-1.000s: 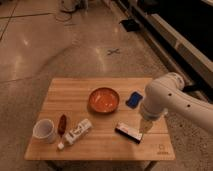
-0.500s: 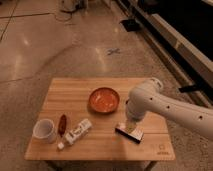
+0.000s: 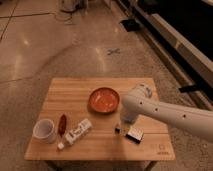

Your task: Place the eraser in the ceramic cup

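The eraser (image 3: 134, 134), a small flat dark block with a whitish face, lies on the wooden table (image 3: 75, 92) toward the front right. The white ceramic cup (image 3: 45, 131) stands upright near the front left corner, far from the eraser. My white arm reaches in from the right. My gripper (image 3: 120, 128) hangs low over the left part of the eraser, very close to it. I cannot tell whether it touches the eraser.
A round orange bowl (image 3: 104, 100) sits mid-table just behind my gripper. A white bottle with a label (image 3: 75, 134) lies on its side between cup and eraser, with a small red object (image 3: 62, 124) next to the cup. The blue pad is hidden behind my arm.
My arm has swung left across the table's right side and now covers the blue pad. The gripper has come down over the eraser, which has hardly moved.
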